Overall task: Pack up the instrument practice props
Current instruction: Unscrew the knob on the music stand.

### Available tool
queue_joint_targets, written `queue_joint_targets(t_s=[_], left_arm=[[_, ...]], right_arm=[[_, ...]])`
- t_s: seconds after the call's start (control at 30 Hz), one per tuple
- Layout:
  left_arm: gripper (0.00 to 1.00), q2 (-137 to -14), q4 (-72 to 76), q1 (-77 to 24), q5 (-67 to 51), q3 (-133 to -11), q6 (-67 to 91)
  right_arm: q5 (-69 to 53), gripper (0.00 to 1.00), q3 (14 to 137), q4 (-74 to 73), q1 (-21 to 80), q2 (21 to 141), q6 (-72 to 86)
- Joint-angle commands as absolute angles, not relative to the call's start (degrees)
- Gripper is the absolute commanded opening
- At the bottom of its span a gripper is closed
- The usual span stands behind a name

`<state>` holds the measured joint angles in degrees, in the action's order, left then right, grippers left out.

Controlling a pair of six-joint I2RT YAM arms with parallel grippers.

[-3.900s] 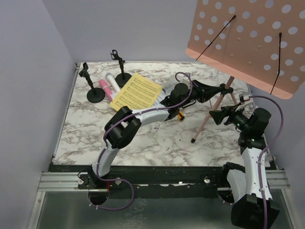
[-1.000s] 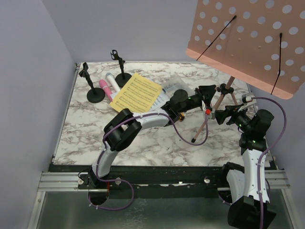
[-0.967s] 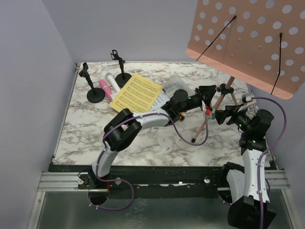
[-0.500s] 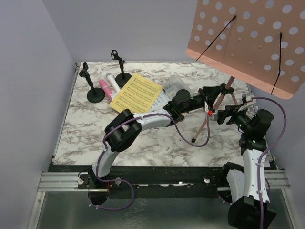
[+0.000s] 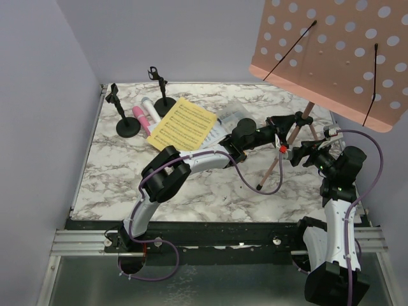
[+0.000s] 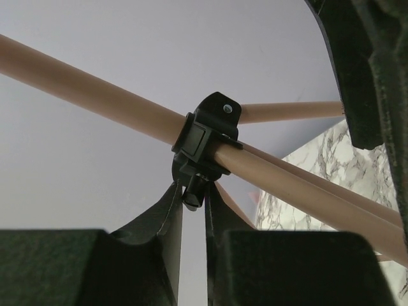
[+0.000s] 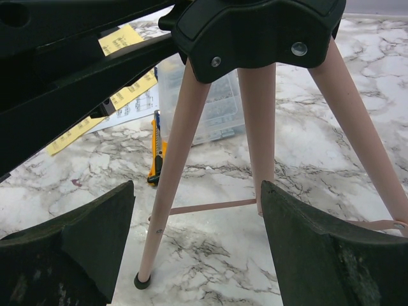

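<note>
The pink perforated music rack stands on its tripod at the right. In the left wrist view, my left gripper is closed on the small black knob under the black clamp on a pink tube; it reaches the tripod hub in the top view. My right gripper is open and empty, with the tripod legs between its fingers and the black hub above. The pink microphone, white microphone, two black holders and yellow sheet lie at the back left.
A yellow-and-black utility knife lies beside the near tripod leg. A clear compartment box sits behind it, with white pages next to it. Walls close in the table on the left, back and right.
My left gripper has turned round at the tripod's clamp, and is closed on its knob. The right arm has barely moved.
</note>
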<state>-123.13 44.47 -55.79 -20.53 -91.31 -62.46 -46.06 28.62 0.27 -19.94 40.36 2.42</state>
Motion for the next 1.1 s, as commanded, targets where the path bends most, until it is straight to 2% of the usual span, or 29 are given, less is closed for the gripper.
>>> queue_joint_targets(t_s=[0.0, 0.27, 0.6, 0.87, 1.07], left_arm=[[0.09, -123.68, 44.21, -56.14, -20.04, -92.66, -60.25], [0.05, -119.01, 38.63, -55.17, -21.04, -92.27, -47.05], [0.05, -116.67, 20.77, -50.54, -32.45, -100.94, -30.18], [0.04, -120.9, 20.21, -44.96, -46.08, -110.85, -4.7], [0.04, -124.98, 23.56, -42.9, -51.02, -116.59, 11.51]], right_arm=[[-45.35, 0.84, 29.62, 0.22, -20.21, 39.84, 2.37], [-45.35, 0.84, 29.61, 0.18, -20.22, 39.84, 2.38], [-45.41, 0.84, 29.49, 0.29, -20.26, 39.92, 2.38], [-45.35, 0.84, 29.49, 0.27, -20.31, 40.02, 2.3], [-45.36, 0.84, 29.42, 0.29, -20.3, 39.99, 2.32]])
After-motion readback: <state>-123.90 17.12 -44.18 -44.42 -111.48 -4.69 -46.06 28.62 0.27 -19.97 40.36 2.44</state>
